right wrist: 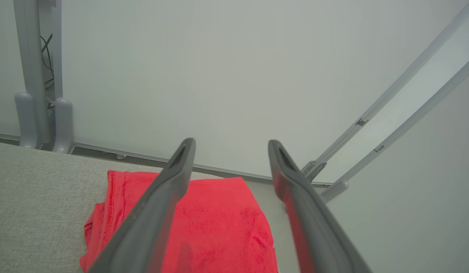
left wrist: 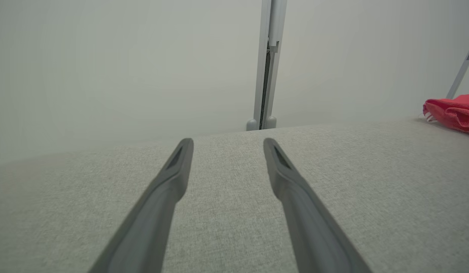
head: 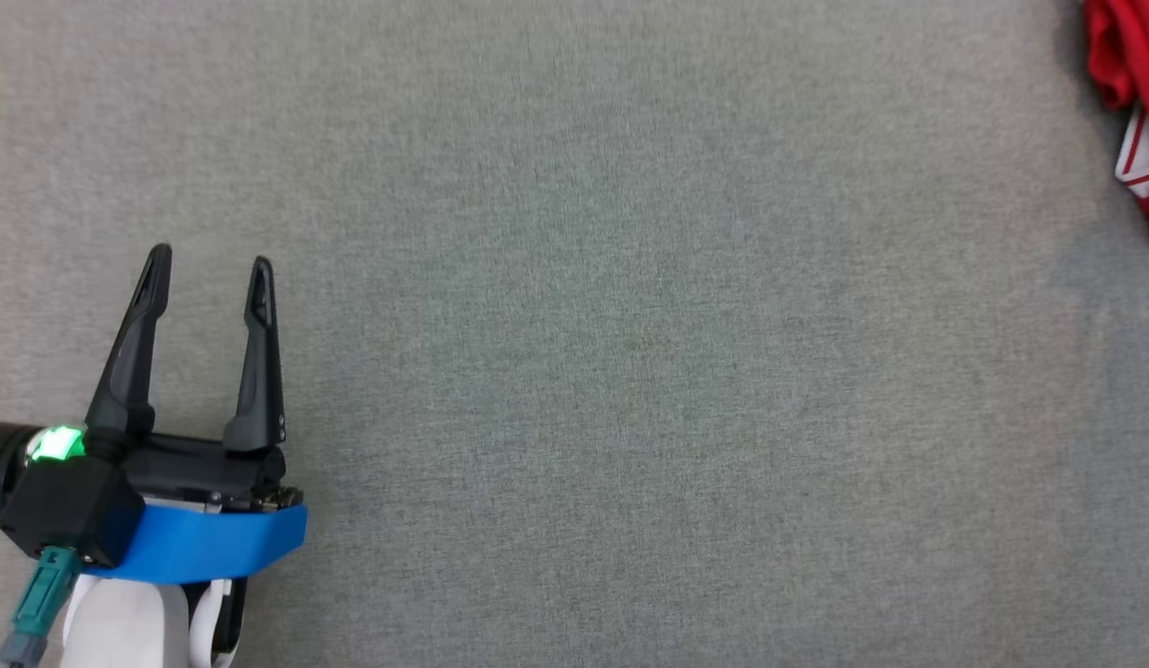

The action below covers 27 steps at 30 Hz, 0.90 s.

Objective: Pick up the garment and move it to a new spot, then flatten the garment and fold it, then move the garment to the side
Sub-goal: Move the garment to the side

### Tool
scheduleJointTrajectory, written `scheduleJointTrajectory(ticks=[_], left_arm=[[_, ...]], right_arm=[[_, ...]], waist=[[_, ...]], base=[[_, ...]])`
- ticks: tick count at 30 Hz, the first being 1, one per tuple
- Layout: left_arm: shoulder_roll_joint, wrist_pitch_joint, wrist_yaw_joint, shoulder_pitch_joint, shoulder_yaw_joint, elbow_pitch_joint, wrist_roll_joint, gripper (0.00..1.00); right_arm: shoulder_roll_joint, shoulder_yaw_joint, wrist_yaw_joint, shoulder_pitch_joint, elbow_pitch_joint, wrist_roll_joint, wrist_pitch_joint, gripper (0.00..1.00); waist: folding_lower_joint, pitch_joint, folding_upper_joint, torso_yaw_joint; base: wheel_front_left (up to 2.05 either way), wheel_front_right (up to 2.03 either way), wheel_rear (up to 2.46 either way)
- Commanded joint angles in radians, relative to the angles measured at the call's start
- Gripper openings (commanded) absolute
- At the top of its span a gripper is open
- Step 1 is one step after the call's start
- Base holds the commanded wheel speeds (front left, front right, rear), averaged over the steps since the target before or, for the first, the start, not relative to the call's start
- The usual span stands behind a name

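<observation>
- Left end effector point(head: 212, 258): lower left of the head view, fingers pointing up-frame and spread wide, nothing between them. Green light point(head: 57, 443) lit at its wrist.
- Left wrist view agrees: left end effector point(left wrist: 227, 141) fully spread above the bench point(left wrist: 234, 212), gripping nothing. A grey post point(left wrist: 266, 64) stands behind the bench's far edge, against a pale wall point(left wrist: 105, 68).
- Bench point(head: 630, 371): grey fabric top across the middle of the head view.
- Garment point(head: 1131, 83): red with white-striped trim, at the head view's top right edge, cut off by the frame, well apart from the left end effector. The left wrist view has the garment point(left wrist: 452, 112) at far right on the bench.
- Right end effector point(right wrist: 231, 142): fingers wide apart, holding nothing. The garment point(right wrist: 219, 220) lies on the bench point(right wrist: 37, 197) below it, near the far edge. The left finger crosses over the cloth in that view; the right finger sits past its right edge. Neither finger touches it.
</observation>
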Motion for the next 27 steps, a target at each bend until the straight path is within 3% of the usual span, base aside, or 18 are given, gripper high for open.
scheduleJointTrajectory(ticks=[1,14,22,27], left_arm=[[-0.001,-0.003,0.006,0.016,0.008,0.003,-0.004,1.0],[-0.035,-0.003,0.017,0.161,0.029,0.068,-0.019,1.0],[-0.05,-0.003,0.018,0.224,0.018,0.096,-0.024,1.0],[-0.053,-0.003,0.018,0.246,0.015,0.105,-0.023,1.0]], right_arm=[[0.026,0.022,-0.001,0.028,-0.015,-0.001,-0.016,1.0],[0.289,0.206,-0.001,0.269,-0.15,-0.008,-0.189,1.0],[0.429,0.141,-0.001,0.613,-0.308,-0.019,-0.232,1.0],[0.498,0.092,-0.001,0.75,-0.413,-0.041,-0.231,1.0]], waist=[[0.0,-0.056,0.0,0.006],[0.0,-0.299,0.0,0.029],[0.0,-0.401,0.0,0.069],[0.0,-0.43,0.0,0.074]], base=[[0.0,0.0,0.0],[0.0,0.0,0.0],[0.0,0.0,0.0],[0.0,0.0,0.0]])
